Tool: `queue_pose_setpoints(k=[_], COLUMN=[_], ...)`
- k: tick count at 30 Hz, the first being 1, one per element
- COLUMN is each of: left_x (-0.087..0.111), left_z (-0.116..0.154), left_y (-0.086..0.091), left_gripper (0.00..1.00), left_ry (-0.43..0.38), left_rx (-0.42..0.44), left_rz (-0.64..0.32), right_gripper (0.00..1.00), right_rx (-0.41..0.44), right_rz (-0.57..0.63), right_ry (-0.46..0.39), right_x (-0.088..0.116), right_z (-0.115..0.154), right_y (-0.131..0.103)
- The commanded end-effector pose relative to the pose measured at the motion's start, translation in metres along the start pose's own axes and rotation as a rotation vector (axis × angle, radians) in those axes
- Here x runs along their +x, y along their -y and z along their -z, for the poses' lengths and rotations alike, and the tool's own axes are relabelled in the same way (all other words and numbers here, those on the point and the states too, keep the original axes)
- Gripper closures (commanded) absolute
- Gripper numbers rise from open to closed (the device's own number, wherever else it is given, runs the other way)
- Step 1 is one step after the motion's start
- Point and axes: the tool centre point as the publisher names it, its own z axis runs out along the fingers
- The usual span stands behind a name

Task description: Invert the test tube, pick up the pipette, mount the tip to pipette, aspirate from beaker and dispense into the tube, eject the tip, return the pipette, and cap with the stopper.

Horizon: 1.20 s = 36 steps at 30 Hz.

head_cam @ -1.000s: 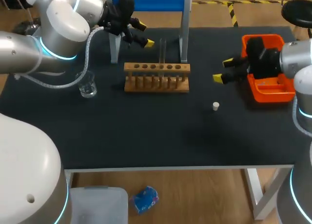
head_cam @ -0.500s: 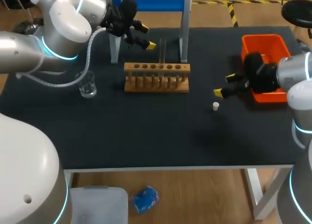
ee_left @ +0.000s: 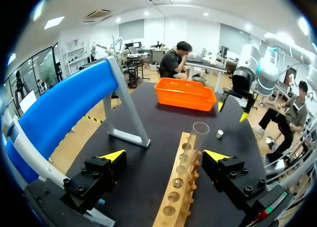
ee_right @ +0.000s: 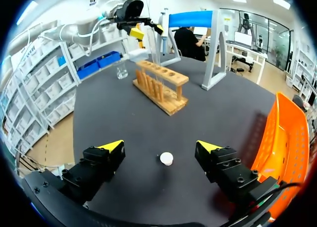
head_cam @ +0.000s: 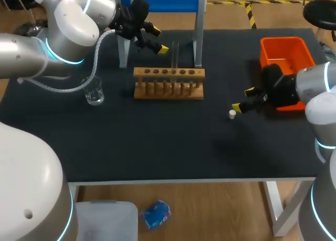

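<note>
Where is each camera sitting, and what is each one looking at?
Head view: above and behind the robot, looking down on the table; both arms show, left gripper and right gripper.
Left wrist view: on the left wrist, looking along its open fingers at the test tube in the rack.
Right wrist view: on the right wrist, looking along its open fingers at the stopper.
Shared: both wrist views show the rack, and each shows the other arm's gripper far off.

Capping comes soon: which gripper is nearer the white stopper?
Right. The right gripper is open just beside the stopper; the left gripper is far off, open by the test tube in the wooden rack.
</note>
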Motion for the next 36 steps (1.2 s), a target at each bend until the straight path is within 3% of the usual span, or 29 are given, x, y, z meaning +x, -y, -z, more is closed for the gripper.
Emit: queue_pose_setpoints(k=[1, 7, 25, 36], left_x=[-0.002, -0.002, -0.002, -0.002], left_z=[0.000, 0.000, 0.000, 0.000], left_y=[0.001, 0.001, 0.001, 0.001], left_gripper=[0.00, 0.00, 0.00, 0.00], left_ry=[-0.005, -0.005, -0.005, -0.005], left_rx=[-0.004, -0.004, -0.004, -0.004], left_rz=[0.001, 0.001, 0.001, 0.001], right_gripper=[0.08, 0.00, 0.00, 0.00], right_rx=[0.052, 0.079, 0.102, 0.141], right_rz=[0.016, 0.021, 0.046, 0.073], right_ry=[0.025, 0.044, 0.070, 0.106], right_x=[0.000, 0.000, 0.000, 0.004], right_z=[-0.010, -0.016, -0.021, -0.039], right_y=[0.003, 0.012, 0.018, 0.032])
